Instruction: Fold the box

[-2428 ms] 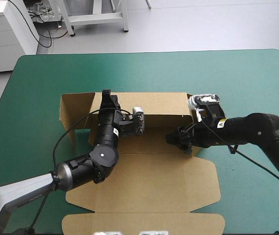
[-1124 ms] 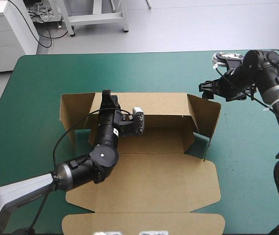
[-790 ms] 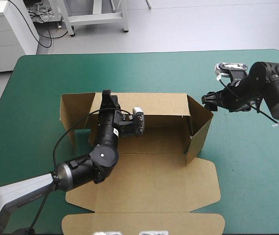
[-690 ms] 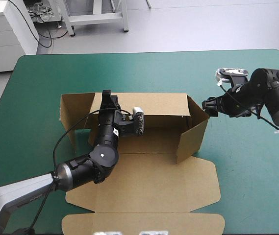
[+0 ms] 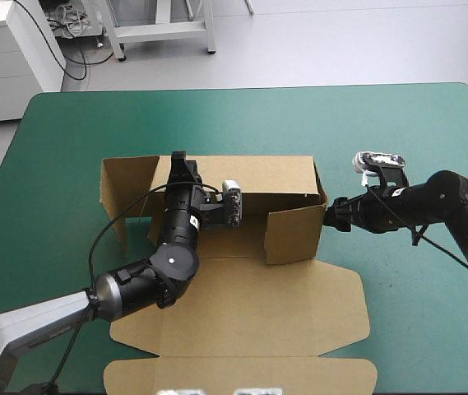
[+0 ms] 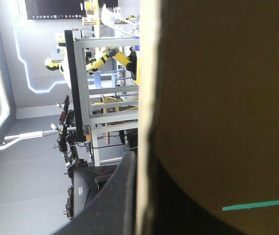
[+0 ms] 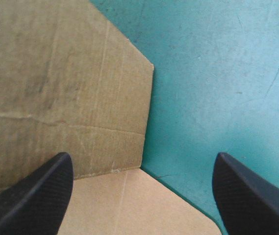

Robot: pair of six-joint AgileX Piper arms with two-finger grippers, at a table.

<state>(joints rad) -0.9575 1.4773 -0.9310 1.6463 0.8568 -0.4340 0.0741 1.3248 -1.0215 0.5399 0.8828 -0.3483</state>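
Note:
The brown box [image 5: 242,309] lies in the middle of the table, its back wall [image 5: 258,174] raised and its lid flat toward the near edge. My left gripper [image 5: 180,164] sits on top of the back wall, shut on it. In the left wrist view the board [image 6: 227,98] passes between the fingers [image 6: 112,196]. The right end flap [image 5: 295,234] stands folded inward across the box. My right gripper [image 5: 331,216] is open, just outside this flap. In the right wrist view the flap [image 7: 56,88] is ahead of the right gripper [image 7: 141,161], beside one finger.
The box's left end flap [image 5: 127,197] stands raised at the left end. Bare teal-green cover [image 5: 406,313] lies to the right of the box and behind it [image 5: 242,123]. In the right wrist view, cover [image 7: 217,73] shows beside the flap.
My right gripper came from beyond the box's right end toward the box, and the right end flap swung inward across the box. The left arm has not moved.

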